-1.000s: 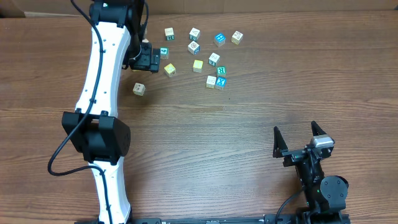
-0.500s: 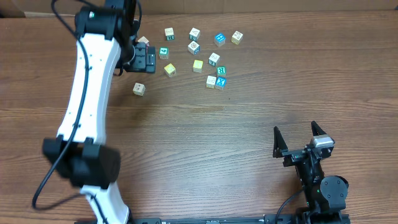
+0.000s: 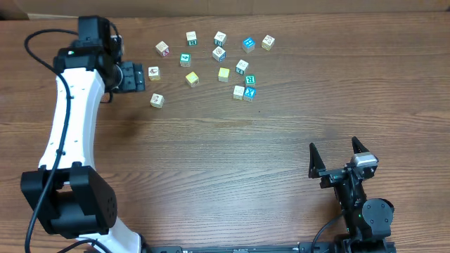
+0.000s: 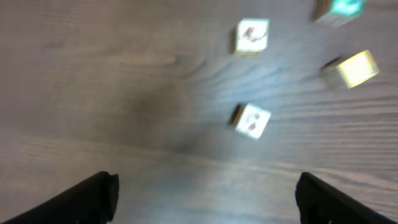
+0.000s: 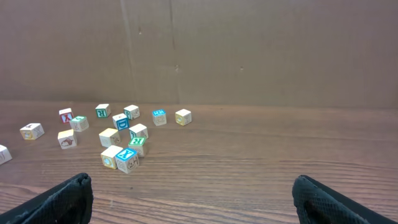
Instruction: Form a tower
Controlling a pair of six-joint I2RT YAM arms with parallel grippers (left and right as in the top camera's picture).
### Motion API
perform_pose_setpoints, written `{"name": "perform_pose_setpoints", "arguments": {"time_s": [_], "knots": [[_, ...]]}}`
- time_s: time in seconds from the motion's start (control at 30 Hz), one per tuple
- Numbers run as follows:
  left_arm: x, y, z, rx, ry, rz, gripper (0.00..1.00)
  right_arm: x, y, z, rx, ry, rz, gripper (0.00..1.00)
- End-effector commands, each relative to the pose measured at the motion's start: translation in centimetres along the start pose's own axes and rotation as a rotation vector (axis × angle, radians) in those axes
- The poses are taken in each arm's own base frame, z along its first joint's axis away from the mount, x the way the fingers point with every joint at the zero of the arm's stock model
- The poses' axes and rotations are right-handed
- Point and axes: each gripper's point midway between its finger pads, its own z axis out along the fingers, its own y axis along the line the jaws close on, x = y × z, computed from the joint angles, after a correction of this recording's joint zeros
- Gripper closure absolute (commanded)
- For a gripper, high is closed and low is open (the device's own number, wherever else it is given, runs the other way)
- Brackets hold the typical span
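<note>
There is no tower yet, only scattered letter cubes at the back; they also show in the right wrist view [image 5: 137, 147]. My left gripper [image 3: 144, 76] hovers at the back left, open and empty, with a pale cube [image 3: 153, 72] just to its right. Its blurred wrist view has the left gripper [image 4: 205, 205] over bare wood and a pale cube [image 4: 251, 120] ahead of it. My right gripper [image 3: 333, 145] rests open and empty at the front right, far from the cubes, its tips low in the right wrist view [image 5: 193, 202].
Loose cubes lie on the table: a yellow cube [image 3: 192, 78], a teal cube [image 3: 185, 60], a blue cube [image 3: 249, 93] and several pale cubes [image 3: 157, 100]. A cardboard wall [image 5: 249, 50] closes the table's far edge. The white left arm [image 3: 67, 133] spans the left side.
The left arm has swung left, away from the cube cluster, and two pale cubes that it covered now show. Its jaws have narrowed slightly. The right arm is still.
</note>
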Motion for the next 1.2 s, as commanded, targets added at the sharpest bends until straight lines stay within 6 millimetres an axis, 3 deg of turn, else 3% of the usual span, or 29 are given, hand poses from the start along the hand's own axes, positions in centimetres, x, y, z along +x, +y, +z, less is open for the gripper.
{"name": "perform_pose_setpoints", "arguments": {"time_s": [0.0, 0.1, 0.17, 0.27, 0.37, 0.53, 0.73, 0.87, 0.97, 1.17], "knots": [[0.0, -3.9, 1.0, 0.196, -0.002, 0.159, 0.20, 0.3, 0.0, 0.0, 0.003, 0.001, -0.002, 0.00], [0.3, -4.6, 2.1, 0.207, 0.015, 0.230, 0.34, 0.3, 0.0, 0.0, 0.003, 0.001, -0.002, 0.00], [0.7, -5.1, 3.1, 0.214, 0.033, 0.292, 0.35, 0.3, 0.0, 0.0, 0.003, 0.001, -0.002, 0.00], [1.4, -5.7, 4.6, 0.233, 0.065, 0.381, 0.27, 0.3, 0.0, 0.0, 0.003, 0.001, -0.002, 0.00], [2.1, -6.1, 6.0, 0.255, 0.099, 0.390, 0.43, 0.3, 0.0, 0.0, 0.003, 0.001, -0.002, 0.00], [3.5, -5.7, 9.2, 0.229, 0.182, 0.350, 0.27, 0.3, 0.0, 0.0, 0.003, 0.001, -0.002, 0.00], [4.5, -4.2, 12.4, 0.137, 0.245, 0.306, 0.28, 0.3, 0.0, 0.0, 0.003, 0.001, -0.002, 0.00], [4.4, -4.3, 13.2, 0.137, 0.239, 0.306, 0.29, 0.3, 0.0, 0.0, 0.003, 0.001, -0.002, 0.00], [4.0, -4.4, 13.4, 0.138, 0.222, 0.302, 0.41, 0.3, 0.0, 0.0, 0.003, 0.001, -0.002, 0.00], [3.8, -4.5, 13.4, 0.140, 0.214, 0.276, 0.42, 0.3, 0.0, 0.0, 0.003, 0.001, -0.002, 0.00]]}}
